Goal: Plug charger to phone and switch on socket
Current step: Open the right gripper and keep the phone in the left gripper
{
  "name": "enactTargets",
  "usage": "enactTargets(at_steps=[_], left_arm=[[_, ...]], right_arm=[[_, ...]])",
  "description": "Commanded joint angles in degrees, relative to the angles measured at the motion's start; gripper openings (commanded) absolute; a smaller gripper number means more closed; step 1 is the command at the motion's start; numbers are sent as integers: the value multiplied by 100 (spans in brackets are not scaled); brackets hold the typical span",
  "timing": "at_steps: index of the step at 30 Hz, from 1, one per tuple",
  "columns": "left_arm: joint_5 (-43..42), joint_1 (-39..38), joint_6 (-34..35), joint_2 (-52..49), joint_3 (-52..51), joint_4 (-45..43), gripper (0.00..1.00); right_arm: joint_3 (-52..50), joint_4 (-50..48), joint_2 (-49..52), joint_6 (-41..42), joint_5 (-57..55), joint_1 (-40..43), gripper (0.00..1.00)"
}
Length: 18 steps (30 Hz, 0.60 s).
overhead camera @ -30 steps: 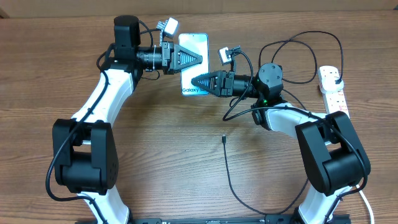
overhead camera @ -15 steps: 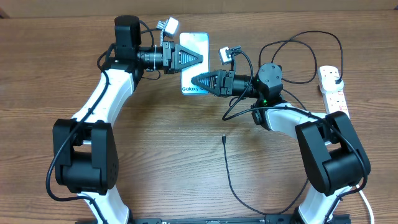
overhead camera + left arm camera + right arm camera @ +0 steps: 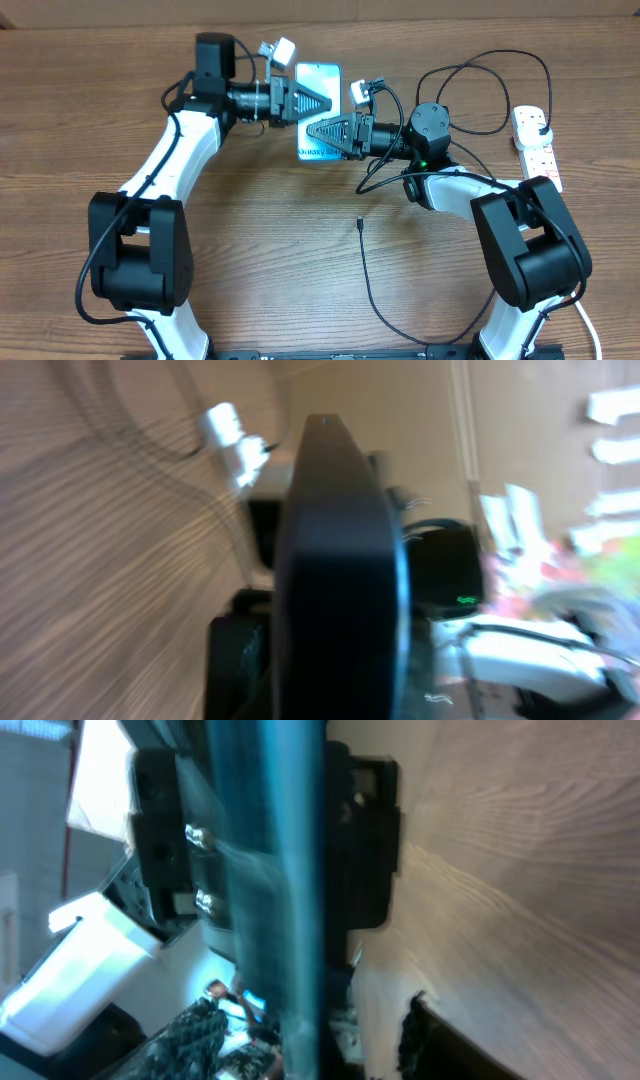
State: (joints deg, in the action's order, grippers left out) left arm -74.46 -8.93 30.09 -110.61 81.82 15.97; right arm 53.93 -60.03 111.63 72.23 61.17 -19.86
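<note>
The phone (image 3: 320, 82) is lifted off the table and tilted, its bluish screen facing up. My left gripper (image 3: 326, 103) is shut on it from the left; in the left wrist view the phone (image 3: 340, 550) fills the middle as a dark edge. My right gripper (image 3: 310, 130) reaches in from the right, open, its fingers (image 3: 435, 1040) still over and under the phone's edge (image 3: 295, 870). The charger's small connector (image 3: 358, 222) lies loose on the table, and its black cable (image 3: 368, 285) runs toward the front. The socket (image 3: 538, 150) lies at the far right.
Black cable loops (image 3: 500, 62) lie behind the right arm toward the socket. A thick white cord (image 3: 588, 325) leaves the strip at the front right. Both arm bases stand at the table's front edge.
The left gripper has shifted the phone slightly right. The right gripper, shut on the phone before, has opened and let go.
</note>
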Motion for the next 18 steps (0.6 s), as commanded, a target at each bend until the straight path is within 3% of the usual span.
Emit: enactTargets(at_steps=[1, 8, 14, 18], left_arm=[[1196, -42, -1106, 234, 83, 763, 4], [3899, -42, -1554, 234, 83, 2918, 4], [5084, -42, -1556, 234, 83, 3519, 4], [5281, -17, -1687, 229, 83, 3652, 4]], right_arm=[[-33, -28, 46, -24, -22, 44, 69], [-33, 516, 46, -236, 168, 304, 78], [-33, 2002, 46, -1196, 166, 332, 82], [-33, 3351, 46, -2155, 17, 332, 88]])
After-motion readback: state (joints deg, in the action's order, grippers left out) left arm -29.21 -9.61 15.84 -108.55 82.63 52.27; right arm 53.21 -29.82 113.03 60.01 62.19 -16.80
